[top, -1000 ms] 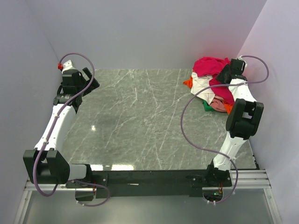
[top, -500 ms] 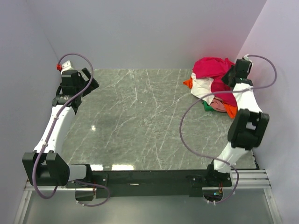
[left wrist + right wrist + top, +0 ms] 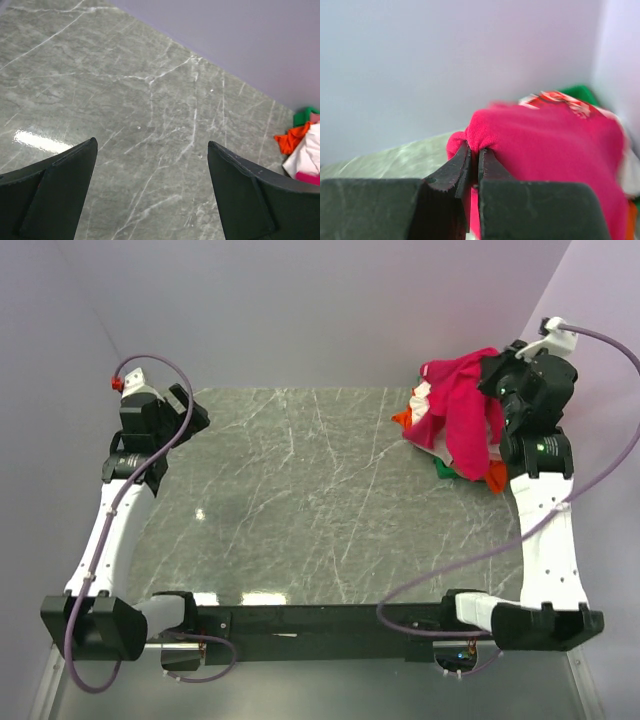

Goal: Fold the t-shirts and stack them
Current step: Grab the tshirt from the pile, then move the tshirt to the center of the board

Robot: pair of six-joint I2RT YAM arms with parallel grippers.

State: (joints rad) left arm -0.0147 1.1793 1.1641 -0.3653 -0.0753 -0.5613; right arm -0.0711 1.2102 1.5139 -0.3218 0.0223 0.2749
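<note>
A pile of t-shirts [image 3: 452,435] lies at the table's far right corner. My right gripper [image 3: 492,373] is shut on the crimson red t-shirt [image 3: 462,410] and holds it lifted, its cloth hanging over the pile. In the right wrist view the jaws [image 3: 473,149] pinch a fold of the red t-shirt [image 3: 555,145]. The white printed t-shirt [image 3: 560,101] shows behind it. Orange [image 3: 402,418] and green [image 3: 443,467] cloth peek out below. My left gripper [image 3: 193,416] is open and empty above the far left of the table. The left wrist view shows the pile's edge [image 3: 302,145] far right.
The grey marble table [image 3: 300,490] is walled in by lilac panels at the back and both sides. The right arm [image 3: 545,510] stands raised along the right wall. A black rail [image 3: 320,620] runs along the near edge.
My right gripper has risen and pulled back toward the right wall with the red t-shirt, lifting it off the pile. The left arm has shifted slightly left.
</note>
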